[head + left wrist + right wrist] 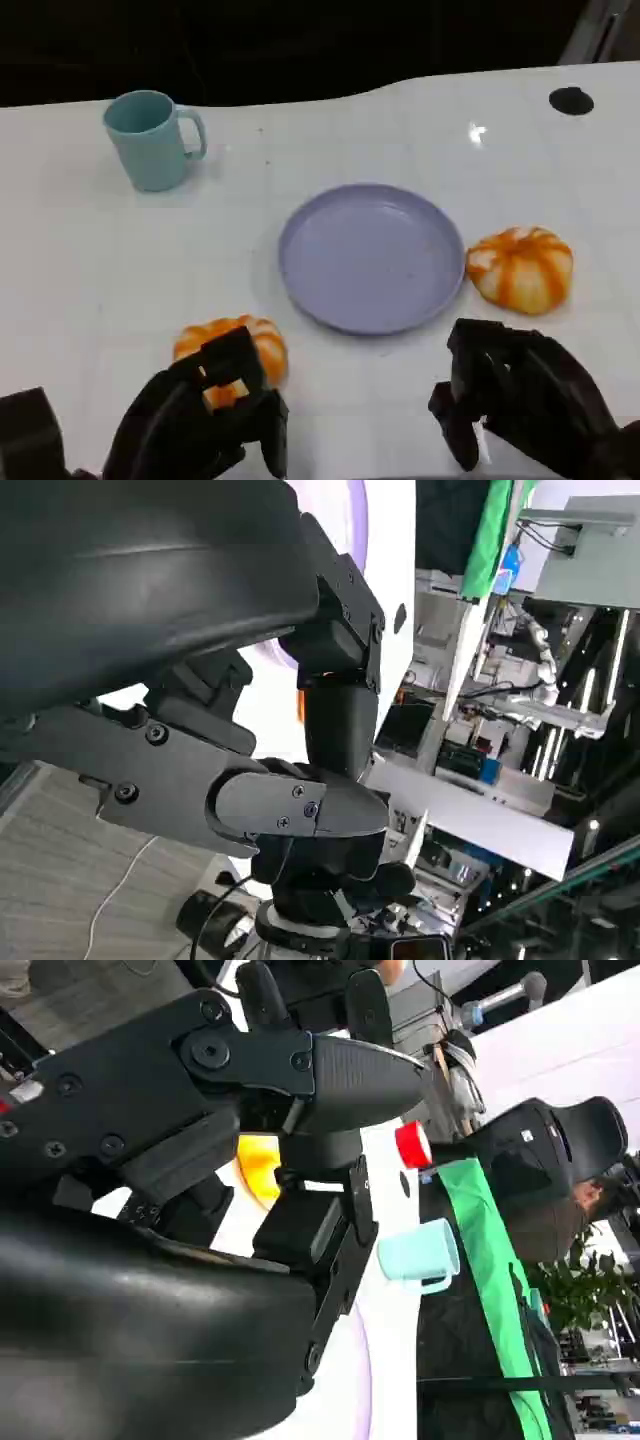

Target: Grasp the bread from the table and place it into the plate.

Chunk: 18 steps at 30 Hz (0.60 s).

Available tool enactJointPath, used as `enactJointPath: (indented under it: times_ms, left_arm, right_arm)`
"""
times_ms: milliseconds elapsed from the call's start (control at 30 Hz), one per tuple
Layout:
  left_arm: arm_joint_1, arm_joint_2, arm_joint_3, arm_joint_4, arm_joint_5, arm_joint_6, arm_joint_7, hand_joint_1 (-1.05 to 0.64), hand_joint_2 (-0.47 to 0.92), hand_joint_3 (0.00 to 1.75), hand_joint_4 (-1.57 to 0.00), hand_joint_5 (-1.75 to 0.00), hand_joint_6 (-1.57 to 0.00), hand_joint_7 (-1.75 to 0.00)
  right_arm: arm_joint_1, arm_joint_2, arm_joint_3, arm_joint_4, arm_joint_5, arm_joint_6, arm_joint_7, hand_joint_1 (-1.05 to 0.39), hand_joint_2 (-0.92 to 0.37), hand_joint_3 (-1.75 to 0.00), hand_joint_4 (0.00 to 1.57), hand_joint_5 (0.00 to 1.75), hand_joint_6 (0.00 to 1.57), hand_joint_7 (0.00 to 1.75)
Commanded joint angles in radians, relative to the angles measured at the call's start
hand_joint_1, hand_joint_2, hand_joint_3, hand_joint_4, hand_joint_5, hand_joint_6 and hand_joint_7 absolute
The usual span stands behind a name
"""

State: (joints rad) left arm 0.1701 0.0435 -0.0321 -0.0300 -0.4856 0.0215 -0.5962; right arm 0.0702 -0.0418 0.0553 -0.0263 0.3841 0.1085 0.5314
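Toward the far left corner of the white table [80, 260] stands a light blue mug [148, 138], upright, its handle turned to the right. Near the front edge, left of centre, the left hand [205, 420] hangs over an orange-and-white bread [232, 352]; its dark fingers [235, 365] cover the near part of the roll, but whether they actually grip it or only hover just above cannot be told from the head view, and the left wrist view gives only a sliver of orange behind the fingers. In the middle of the table lies the lilac plate [372, 256], with nothing on it. To the right, at the front edge, the right hand [510, 395] is held above the table, fingers curled inward around nothing. Just beyond it and close to the plate's right rim sits a second bread [520, 268], striped orange and white, resting on the table apart from both hands. Near the far right corner is a small black round mark [571, 100].
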Motion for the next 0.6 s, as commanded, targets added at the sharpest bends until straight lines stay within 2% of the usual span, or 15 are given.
enactJointPath:
  times_ms: [33, 600]
  left_arm:
    - [0.0, 0.012, 0.013, -0.002, 0.007, -0.014, -0.007, -0.63, 0.92, 0.26, -0.88, -1.75, -0.64, -1.75]
    - [0.001, 0.003, 0.02, 0.001, 0.005, -0.046, -0.01, -0.63, 0.92, 0.28, -0.87, -1.75, -0.62, -1.75]
  right_arm:
    - [0.002, -0.005, -0.006, -0.007, 0.002, -0.005, -0.003, -0.95, -0.75, -0.67, 1.2, 1.68, 1.03, 1.53]
    - [-0.006, 0.001, -0.008, 0.015, 0.002, -0.018, 0.003, -0.96, -0.76, -0.64, 1.22, 1.65, 1.05, 1.5]
